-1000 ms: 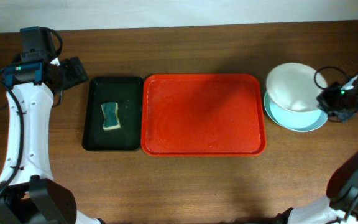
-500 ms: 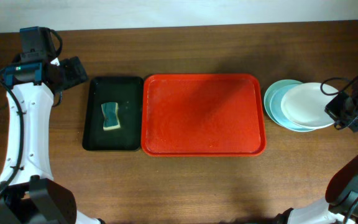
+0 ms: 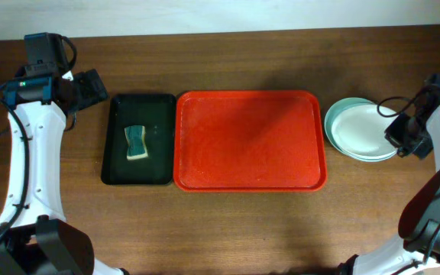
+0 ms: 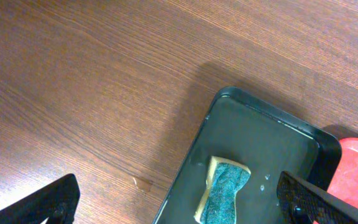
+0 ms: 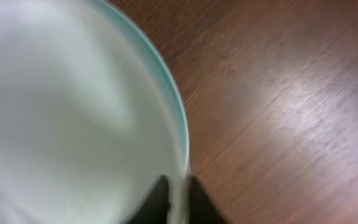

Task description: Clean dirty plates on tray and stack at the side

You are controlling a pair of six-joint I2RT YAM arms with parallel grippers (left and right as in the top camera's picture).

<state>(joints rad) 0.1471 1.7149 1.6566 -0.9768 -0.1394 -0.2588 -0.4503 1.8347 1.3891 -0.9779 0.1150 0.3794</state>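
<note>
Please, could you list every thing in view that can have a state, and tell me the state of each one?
red tray: empty.
black tray: holds the sponge, with a few drops inside.
sponge: lying flat in the black tray.
white plate: on top of the stack, right of the red tray.
pale blue plate: under the white plate, only its edge shows.
left claw: open, empty.
right claw: fingers on either side of the white plate's rim; grip unclear.

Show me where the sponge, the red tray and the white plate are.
sponge (image 3: 136,143): overhead view, its green top.
red tray (image 3: 250,141): overhead view, bare floor at its middle.
white plate (image 3: 365,128): overhead view, its centre.
</note>
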